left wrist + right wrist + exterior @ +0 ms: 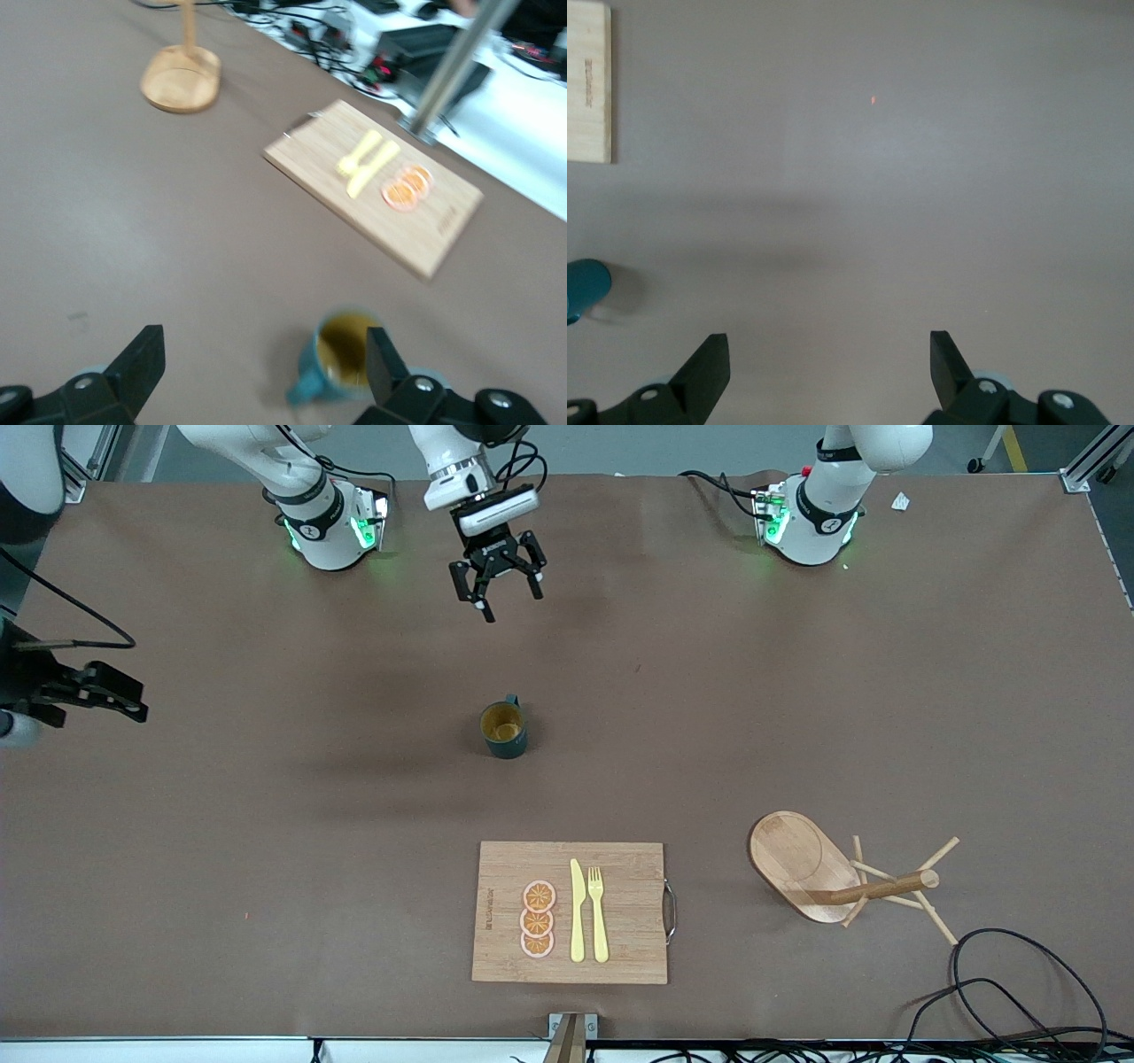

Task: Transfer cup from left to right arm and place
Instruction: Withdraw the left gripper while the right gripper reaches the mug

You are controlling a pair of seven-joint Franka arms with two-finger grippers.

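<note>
The dark teal cup (pixel 505 731) stands upright on the brown table (pixel 266 824) near its middle, tan-yellow inside showing, with its handle turned away from the front camera. My left gripper (pixel 498 593) hangs open and empty in the air over the table between the robot bases and the cup. In the left wrist view the cup (pixel 341 363) sits just inside one finger of the left gripper (pixel 264 363). My right gripper (pixel 124 695) is open and empty over the right arm's end of the table. The right wrist view shows the right gripper (pixel 830 359) over bare table, and the cup (pixel 583 288) at the picture's edge.
A wooden cutting board (pixel 620 912) with orange slices (pixel 538 919), a yellow knife and fork (pixel 588 912) lies nearer the front camera than the cup. A wooden peg rack (pixel 797 859) stands toward the left arm's end. Black cables (pixel 1019 992) lie near that front corner.
</note>
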